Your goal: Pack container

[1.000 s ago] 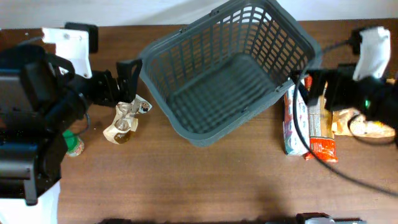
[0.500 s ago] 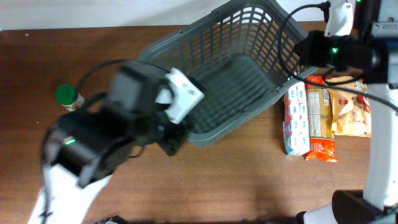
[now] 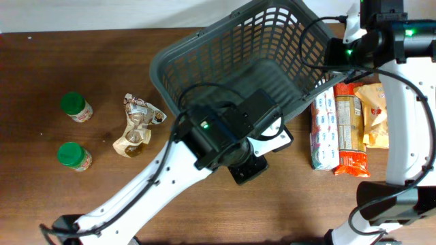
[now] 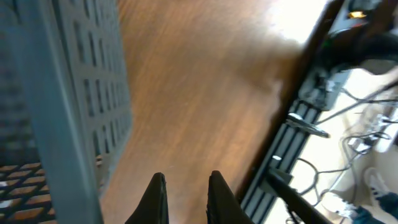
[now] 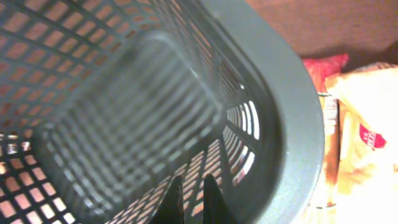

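"Two slim fingers on your left gripper (image 4: pixel 186 179) stand close together, with a strip of wood showing between them and nothing held. They hang well above the table (image 4: pixel 205 74), just beside the near wall of the container (image 4: pixel 68 106)."

"And that container sits toward the back of the table, set at an angle to the edge, its floor bare as far as I can see. Nothing packed yet, I'd say, so you need an item."

"Then spread those fingers wider before you drop, and swing the arm clear of the wall so you don't shove it. On the left you have the nearer jar (image 3: pixel 74 156) and the farther jar (image 3: pixel 75 107), both upright with green lids, well apart from the container. Take one squarely by the body under the lid, or it may tip."

"The crumpled wrapper (image 3: pixel 138 126) between the jars and the container looks a poorer grip. On the right, the packets (image 3: pixel 351 133) lie flat, just beside the container's wall."

"Any names on them?"

"Red, white and yellow print, but the lettering is too small to read. Same for the jar labels."

"Farthest off, your right gripper (image 5: pixel 193 182) is over the lattice inside the far right rim. Its fingers are nearly together. They don't pinch the mesh; they hold nothing."
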Controlling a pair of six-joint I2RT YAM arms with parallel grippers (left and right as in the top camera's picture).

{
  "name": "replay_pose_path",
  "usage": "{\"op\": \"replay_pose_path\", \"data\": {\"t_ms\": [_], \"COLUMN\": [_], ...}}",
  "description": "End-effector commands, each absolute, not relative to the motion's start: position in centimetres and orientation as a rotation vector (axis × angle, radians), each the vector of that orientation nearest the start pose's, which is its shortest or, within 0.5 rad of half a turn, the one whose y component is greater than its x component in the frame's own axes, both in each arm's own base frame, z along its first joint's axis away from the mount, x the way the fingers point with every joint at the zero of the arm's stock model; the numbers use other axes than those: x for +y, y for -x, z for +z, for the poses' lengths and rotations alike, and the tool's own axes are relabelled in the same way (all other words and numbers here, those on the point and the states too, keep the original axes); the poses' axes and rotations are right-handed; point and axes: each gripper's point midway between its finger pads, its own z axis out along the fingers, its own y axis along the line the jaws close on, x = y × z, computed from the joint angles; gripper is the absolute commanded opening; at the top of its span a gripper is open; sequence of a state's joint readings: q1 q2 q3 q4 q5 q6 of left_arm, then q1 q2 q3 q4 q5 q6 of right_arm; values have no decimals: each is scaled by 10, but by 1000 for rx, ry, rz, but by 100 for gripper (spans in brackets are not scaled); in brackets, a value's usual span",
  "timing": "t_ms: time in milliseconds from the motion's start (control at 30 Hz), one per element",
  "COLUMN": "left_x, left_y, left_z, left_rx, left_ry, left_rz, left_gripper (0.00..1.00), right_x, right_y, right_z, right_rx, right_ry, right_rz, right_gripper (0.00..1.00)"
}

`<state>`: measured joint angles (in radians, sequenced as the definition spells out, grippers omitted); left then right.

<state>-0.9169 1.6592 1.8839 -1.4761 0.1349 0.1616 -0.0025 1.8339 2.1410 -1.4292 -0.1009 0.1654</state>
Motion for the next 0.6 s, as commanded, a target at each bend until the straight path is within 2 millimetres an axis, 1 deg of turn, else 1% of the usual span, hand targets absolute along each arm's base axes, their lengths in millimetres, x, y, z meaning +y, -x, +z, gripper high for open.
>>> {"op": "replay_pose_path", "data": {"t_ms": [0, 33, 133, 267, 367, 400, 433, 567], "left_x": [-275, -264, -249, -228, -214, -204, -200, -182], "left_y": [-212, -224, -240, -262, -276, -284, -287, -302], "left_z": [228, 215, 207, 206, 206, 206, 206, 207], "left_rx": [2508, 2557, 2625, 2698, 2728, 2751, 2764, 2800], "left_ry": [-1504, -1470, -1356, -1183, -1099, -1033, -995, -853], "left_rz": [-155, -79, -49, -43, -36, -32, -33, -32], "left_gripper": [5, 4, 3, 3, 3, 3, 3, 3], "right_x": [9, 9, 9, 9, 9, 9, 10, 20], "right_y": [-408, -405, -397, -387, -384, -381, -380, -377], "right_z": [275, 273, 270, 267, 265, 265, 264, 263], "right_rx": [2712, 2727, 2761, 2805, 2821, 2832, 2839, 2852], "right_ry": [-217, -212, -215, -183, -185, -185, -182, -98], "right_rz": [136, 134, 131, 123, 122, 122, 122, 120], "right_gripper": [4, 4, 4, 4, 4, 4, 4, 4]}}
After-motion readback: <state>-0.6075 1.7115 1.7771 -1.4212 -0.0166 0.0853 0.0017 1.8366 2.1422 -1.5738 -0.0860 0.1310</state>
